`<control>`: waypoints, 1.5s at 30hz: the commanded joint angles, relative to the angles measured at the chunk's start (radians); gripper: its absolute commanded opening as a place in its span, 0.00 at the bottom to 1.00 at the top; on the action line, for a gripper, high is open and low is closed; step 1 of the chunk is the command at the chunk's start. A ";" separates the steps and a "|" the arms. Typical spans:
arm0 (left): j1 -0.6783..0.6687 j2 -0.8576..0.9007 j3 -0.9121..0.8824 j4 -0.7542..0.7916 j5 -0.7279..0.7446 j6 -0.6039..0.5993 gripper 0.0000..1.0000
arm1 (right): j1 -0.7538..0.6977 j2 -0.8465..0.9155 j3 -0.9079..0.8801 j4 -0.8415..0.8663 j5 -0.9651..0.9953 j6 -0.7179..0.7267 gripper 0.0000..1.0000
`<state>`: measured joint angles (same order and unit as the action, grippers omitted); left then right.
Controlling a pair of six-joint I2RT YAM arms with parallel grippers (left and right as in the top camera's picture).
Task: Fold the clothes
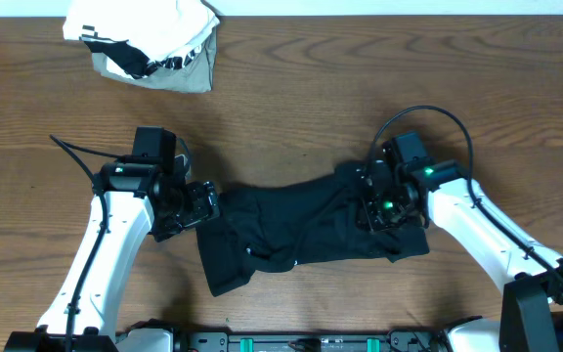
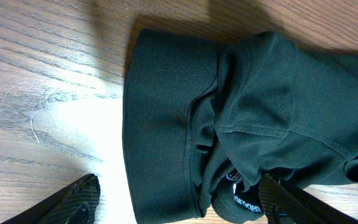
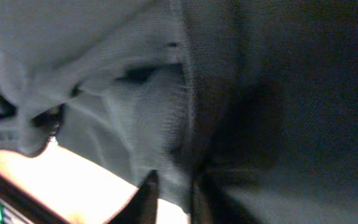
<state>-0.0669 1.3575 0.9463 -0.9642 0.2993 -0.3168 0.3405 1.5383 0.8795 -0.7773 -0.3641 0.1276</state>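
The black garment (image 1: 301, 230) lies crumpled in the middle of the wooden table, partly folded over itself. In the left wrist view (image 2: 241, 118) its folded hem and a small white printed logo (image 2: 244, 200) show. My left gripper (image 1: 201, 205) sits at the garment's left edge; its fingers (image 2: 179, 202) are spread wide with the hem below them. My right gripper (image 1: 384, 205) is over the garment's right end. In the right wrist view its fingers (image 3: 173, 196) are close together with a fold of black fabric (image 3: 241, 93) pinched between them.
A white-and-grey bundle with black-and-white striped trim (image 1: 150, 44) lies at the back left. Bare wooden tabletop (image 1: 291, 108) surrounds the garment. The arm bases stand at the front edge (image 1: 311, 342).
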 commanded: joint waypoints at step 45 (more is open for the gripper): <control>0.004 -0.005 0.006 0.019 -0.013 0.005 0.84 | -0.028 0.106 -0.088 0.267 -0.057 0.255 0.04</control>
<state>-0.0669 1.3575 0.9463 -0.9413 0.2993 -0.3168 0.2928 1.6184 0.8120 -0.5217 -0.3523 0.3599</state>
